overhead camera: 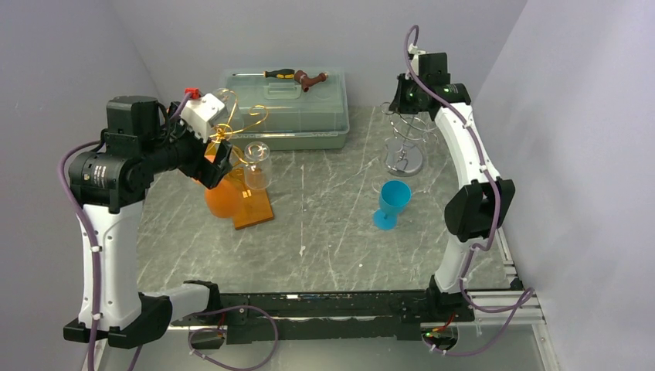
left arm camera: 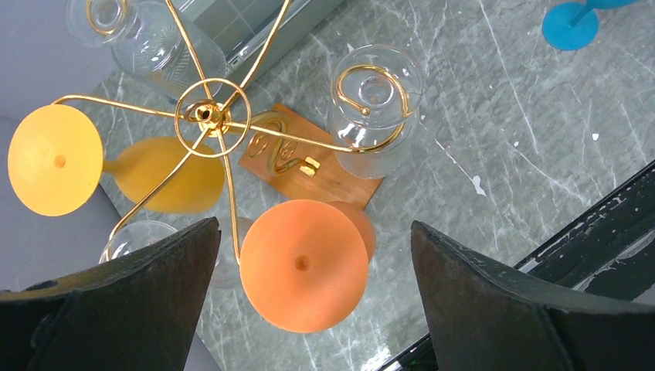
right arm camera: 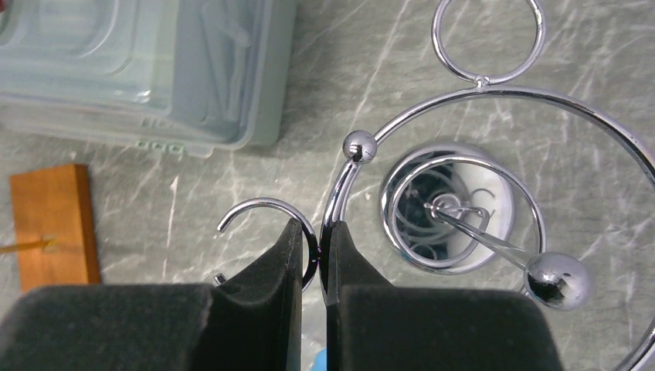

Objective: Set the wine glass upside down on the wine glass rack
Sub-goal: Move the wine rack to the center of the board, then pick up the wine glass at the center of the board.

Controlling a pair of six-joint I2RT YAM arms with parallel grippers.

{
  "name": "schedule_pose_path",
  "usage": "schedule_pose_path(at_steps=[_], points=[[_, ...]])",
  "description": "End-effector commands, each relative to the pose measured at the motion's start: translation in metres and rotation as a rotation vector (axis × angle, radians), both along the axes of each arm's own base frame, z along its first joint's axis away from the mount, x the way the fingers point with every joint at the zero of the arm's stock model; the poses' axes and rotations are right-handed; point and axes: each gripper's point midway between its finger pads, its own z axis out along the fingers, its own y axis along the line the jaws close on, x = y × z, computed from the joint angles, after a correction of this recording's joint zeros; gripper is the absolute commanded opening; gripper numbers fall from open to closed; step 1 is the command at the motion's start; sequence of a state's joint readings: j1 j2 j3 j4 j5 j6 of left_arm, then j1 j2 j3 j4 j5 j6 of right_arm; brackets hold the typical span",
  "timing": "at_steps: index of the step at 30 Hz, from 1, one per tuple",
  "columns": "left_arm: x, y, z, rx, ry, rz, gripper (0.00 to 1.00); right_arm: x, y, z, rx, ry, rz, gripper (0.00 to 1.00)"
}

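A gold wine glass rack stands on a wooden base at the left. An orange wine glass hangs from it upside down, foot uppermost, beside a yellow glass and a clear glass. My left gripper is open just above the orange foot, one finger on each side and apart from it. A blue wine glass stands upright on the table. At the back right, my right gripper is shut on a wire arm of a chrome rack.
A lidded clear plastic box sits at the back with a screwdriver on top. The chrome rack's round base stands right of the box. Grey walls close in both sides, and a black rail runs along the near edge.
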State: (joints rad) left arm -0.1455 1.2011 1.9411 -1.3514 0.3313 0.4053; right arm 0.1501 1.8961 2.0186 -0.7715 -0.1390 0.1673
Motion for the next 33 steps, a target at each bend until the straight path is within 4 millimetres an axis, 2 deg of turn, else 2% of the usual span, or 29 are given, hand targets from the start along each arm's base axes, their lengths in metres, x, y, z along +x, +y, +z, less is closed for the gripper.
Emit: schedule_pose_path(at_steps=[1,4,8,9,12,15,16,17,22,26,29,31,33], points=[[-0.004,-0.002,0.009,-0.009,-0.040,-0.010,0.99,-0.033,0.029,0.075,0.089,-0.161,0.160,0.00],[-0.005,-0.002,0.010,-0.013,-0.043,-0.012,0.99,-0.050,0.048,0.071,0.072,-0.146,0.251,0.00],[-0.005,-0.002,0.010,-0.014,-0.044,-0.013,0.99,-0.064,0.065,0.052,0.013,-0.106,0.324,0.00],[-0.006,-0.002,0.009,-0.014,-0.045,-0.013,1.00,-0.066,0.068,0.047,0.000,-0.097,0.331,0.03],[-0.006,-0.003,0.010,-0.018,-0.046,-0.017,0.99,-0.068,0.070,0.037,-0.022,-0.080,0.341,0.19],[-0.007,-0.002,0.010,-0.015,-0.049,-0.017,1.00,-0.067,0.067,0.037,-0.035,-0.084,0.324,0.42],[-0.007,-0.002,0.010,-0.013,-0.050,-0.017,0.99,-0.066,0.065,0.039,-0.040,-0.091,0.313,0.52],[-0.007,-0.002,0.010,-0.012,-0.050,-0.017,0.99,-0.066,0.063,0.041,-0.042,-0.100,0.304,0.58],[-0.007,-0.002,0.008,-0.010,-0.049,-0.020,0.99,-0.069,0.052,0.063,-0.046,-0.182,0.234,0.78],[-0.005,-0.002,0.007,-0.009,-0.048,-0.021,1.00,-0.077,0.044,0.079,-0.077,-0.230,0.173,0.84],[-0.005,-0.002,0.008,-0.008,-0.050,-0.020,0.99,-0.096,0.050,0.091,-0.095,-0.267,0.170,0.81],[-0.004,-0.002,0.008,-0.006,-0.050,-0.019,0.99,-0.115,0.065,0.086,-0.105,-0.268,0.209,0.77],[-0.004,-0.002,0.008,-0.005,-0.049,-0.019,0.99,-0.131,0.073,0.070,-0.136,-0.240,0.222,0.75]])
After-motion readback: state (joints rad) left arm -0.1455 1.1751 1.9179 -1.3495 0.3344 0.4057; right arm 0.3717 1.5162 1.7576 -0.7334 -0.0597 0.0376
